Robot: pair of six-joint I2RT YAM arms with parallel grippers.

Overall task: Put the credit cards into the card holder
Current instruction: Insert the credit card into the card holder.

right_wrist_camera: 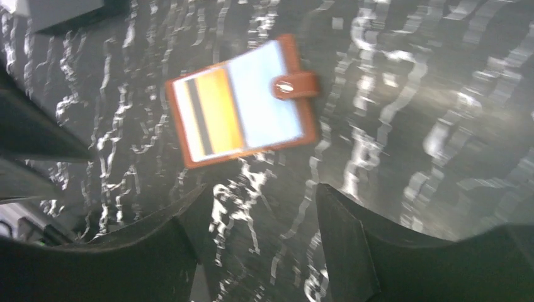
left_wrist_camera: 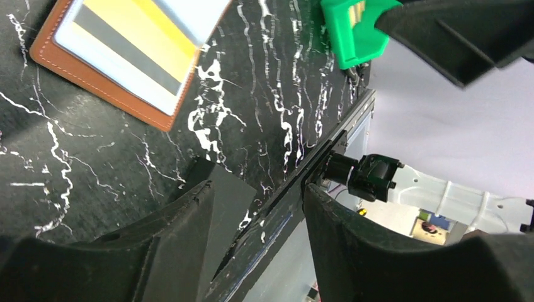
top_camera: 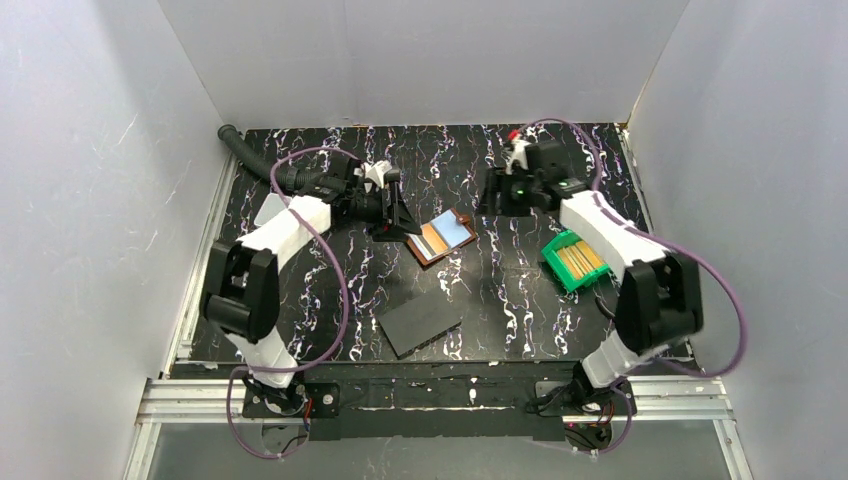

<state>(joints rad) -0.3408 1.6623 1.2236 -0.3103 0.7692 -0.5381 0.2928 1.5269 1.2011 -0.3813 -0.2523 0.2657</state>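
Where the left arm reaches across the far left of the tabletop [top_camera: 480, 295], the left pincer [left_wrist_camera: 258, 192] stands spread, nothing between its fingers. Just right of it, the card holder [top_camera: 441, 237] lies open and flat near the tabletop's centre. An orange-yellow card [right_wrist_camera: 217, 110] and a light blue card [right_wrist_camera: 261, 94] show on its inner face, and the snap tab [right_wrist_camera: 295, 85] overlaps the blue side. Nearer, a dark grey slab [top_camera: 420, 322] lies flat, apart from the holder. Farther back and right of the holder, the right pincer [right_wrist_camera: 263, 189] is likewise spread and empty. At the right, a green bin [top_camera: 553, 263] holds more orange-yellow cards [top_camera: 580, 258].
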